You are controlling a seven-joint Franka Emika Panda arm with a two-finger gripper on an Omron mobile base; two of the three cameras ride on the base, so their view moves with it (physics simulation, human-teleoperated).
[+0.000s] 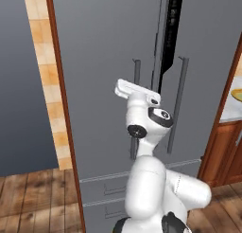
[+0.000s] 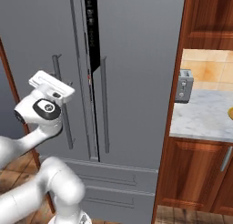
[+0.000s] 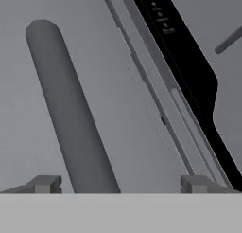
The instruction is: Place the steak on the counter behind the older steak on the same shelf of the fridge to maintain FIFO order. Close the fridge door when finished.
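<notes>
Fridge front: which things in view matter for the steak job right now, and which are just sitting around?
Job:
fridge, doors closed
left door handle
counter
gripper, open, facing that handle

Not part of it:
toaster
yellow item at the counter's edge

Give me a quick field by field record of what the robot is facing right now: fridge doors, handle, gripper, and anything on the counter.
fridge: grey, two doors, drawers below
control panel: narrow dark strip between the doors, wider toward the top
left door handle: vertical grey bar, lying between the fingertips in the hand view
gripper: open, fingertips either side of the handle, contact cannot be told
right door handle: untouched
counter: marbled, right of the fridge
toaster: stands at the counter's back
steak: not seen
</notes>
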